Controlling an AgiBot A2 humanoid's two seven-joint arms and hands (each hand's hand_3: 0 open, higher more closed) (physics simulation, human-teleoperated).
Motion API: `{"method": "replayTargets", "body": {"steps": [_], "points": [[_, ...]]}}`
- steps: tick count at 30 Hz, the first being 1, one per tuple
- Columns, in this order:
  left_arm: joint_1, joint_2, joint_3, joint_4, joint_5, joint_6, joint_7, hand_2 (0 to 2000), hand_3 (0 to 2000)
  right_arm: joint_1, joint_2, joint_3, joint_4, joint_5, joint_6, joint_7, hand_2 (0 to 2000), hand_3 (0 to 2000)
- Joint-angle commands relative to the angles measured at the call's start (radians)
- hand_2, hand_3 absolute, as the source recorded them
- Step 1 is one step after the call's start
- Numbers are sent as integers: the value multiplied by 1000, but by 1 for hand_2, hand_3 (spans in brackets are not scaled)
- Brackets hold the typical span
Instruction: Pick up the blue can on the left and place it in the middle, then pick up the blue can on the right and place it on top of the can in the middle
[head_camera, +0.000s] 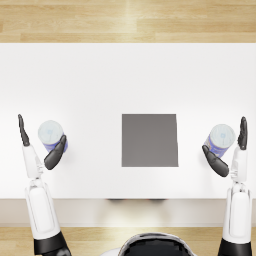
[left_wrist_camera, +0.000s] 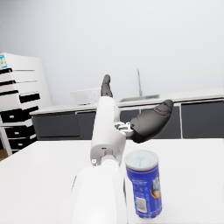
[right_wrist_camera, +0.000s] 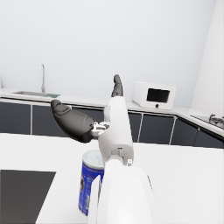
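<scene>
Two blue cans with pale lids stand upright on the white table (head_camera: 100, 75). The left can (head_camera: 51, 135) (left_wrist_camera: 144, 183) sits between the spread thumb and fingers of my left hand (head_camera: 40, 145) (left_wrist_camera: 140, 118), which is open around it without gripping. The right can (head_camera: 220, 139) (right_wrist_camera: 89, 181) stands likewise inside my open right hand (head_camera: 229, 150) (right_wrist_camera: 83, 118), untouched as far as I can see. A dark grey square mat (head_camera: 149, 140) (right_wrist_camera: 22, 192) lies in the middle between them, with nothing on it.
The table's near edge runs just behind my wrists. Wooden floor (head_camera: 125, 20) shows beyond the far edge. Kitchen counters (left_wrist_camera: 192, 98) and a microwave (right_wrist_camera: 154, 95) stand in the background.
</scene>
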Motion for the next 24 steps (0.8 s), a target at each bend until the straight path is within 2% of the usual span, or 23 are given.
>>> {"method": "replayTargets", "body": {"steps": [1, 11, 16, 24], "points": [[4, 0, -14, 67, 1, 0, 0, 0, 0, 6, -1, -4, -49, 1, 0, 0, 0, 0], [-2, 15, 23, 272, 4, 0, 0, 0, 0, 16, -16, 2, -258, 3, 0, 0, 0, 0], [25, 20, 51, 400, 4, 0, 0, 0, 0, 20, -25, 10, -376, 3, 0, 0, 0, 0], [62, 31, 87, 532, 4, 0, 0, 0, 0, 33, -38, 6, -482, 3, 0, 0, 0, 0]]}}
